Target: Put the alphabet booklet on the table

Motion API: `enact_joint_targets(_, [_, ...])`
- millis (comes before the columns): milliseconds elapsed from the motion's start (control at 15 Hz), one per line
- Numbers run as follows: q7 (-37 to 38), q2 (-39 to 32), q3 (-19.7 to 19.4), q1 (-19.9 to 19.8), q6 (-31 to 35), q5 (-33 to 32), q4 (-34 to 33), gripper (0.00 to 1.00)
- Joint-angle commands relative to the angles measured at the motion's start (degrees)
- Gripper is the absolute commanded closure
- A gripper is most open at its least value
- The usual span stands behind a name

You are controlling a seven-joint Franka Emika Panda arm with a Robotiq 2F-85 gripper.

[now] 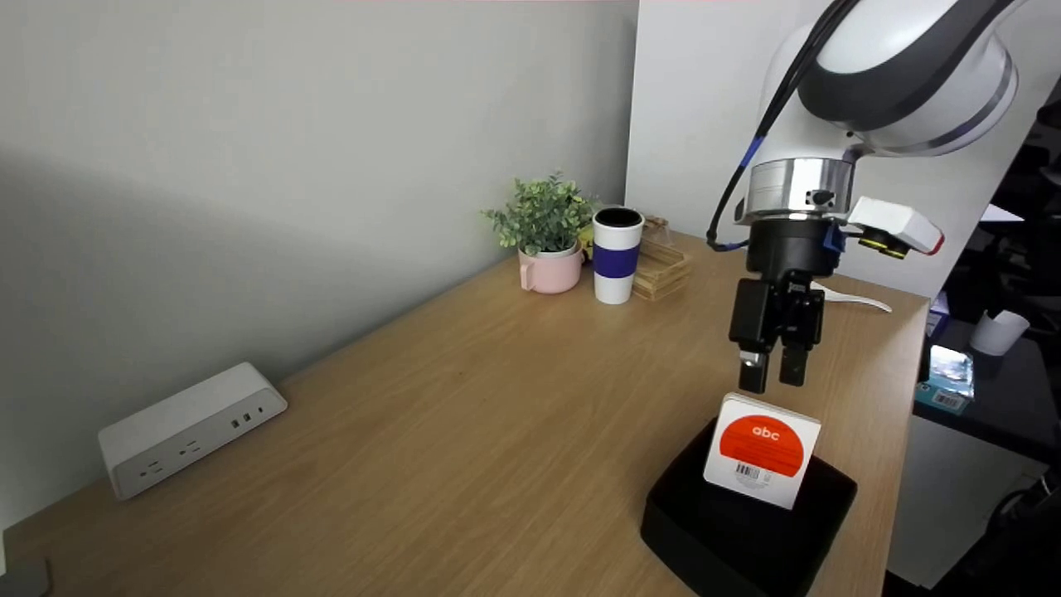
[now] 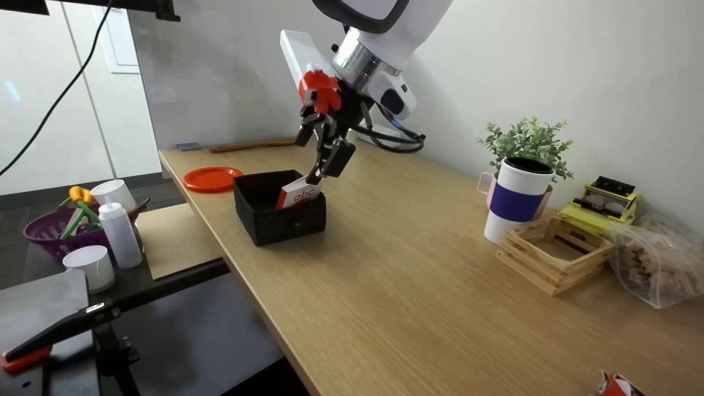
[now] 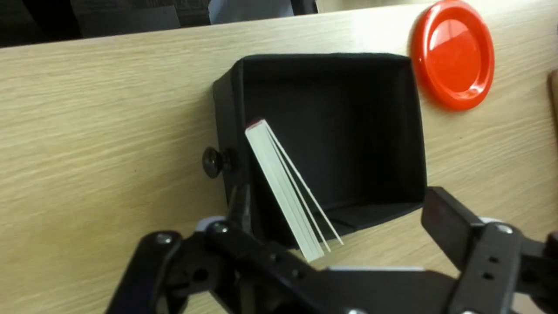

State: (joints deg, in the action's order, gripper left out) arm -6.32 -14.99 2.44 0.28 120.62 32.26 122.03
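Two sides of the alphabet booklet [image 3: 283,187] show: abc cover in both exterior views, parted leaves in the wrist view only. It leans in the black box [image 2: 278,226] on the wooden table [image 1: 464,431], a red plate [image 2: 213,179] beside the box, a grey wall [image 1: 331,166] well apart. Above the box, the gripper [image 1: 772,375] has its fingers [image 3: 447,224] wide, the booklet just beneath; contact is hard to judge.

In the wrist view, glare pales the red plate [image 3: 457,59] at two o'clock; the pincer [image 3: 339,206] seems slightly blurred.

Grained wooden table [image 1: 456,448], smooth paper alphabet booklet [image 1: 761,452], matt cloth-like box [image 2: 283,226], glossy plastic plate [image 3: 455,56]
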Motion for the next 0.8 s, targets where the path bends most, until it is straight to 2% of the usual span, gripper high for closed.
enact_joint_targets(0, [3.18, -0.62, 0.65, 0.49, -1.73, -2.02, 0.33, 0.0])
enact_joint_targets(267, [5.53, -2.13, 0.55, 1.38, -2.48, -5.22, -0.63, 0.0])
enact_joint_targets(467, [7.53, -3.44, 0.03, 2.14, -4.59, -13.09, -2.1, 0.0])
enact_joint_targets(733, [5.04, -5.13, 0.49, 2.23, -9.0, -20.79, -4.27, 0.0])
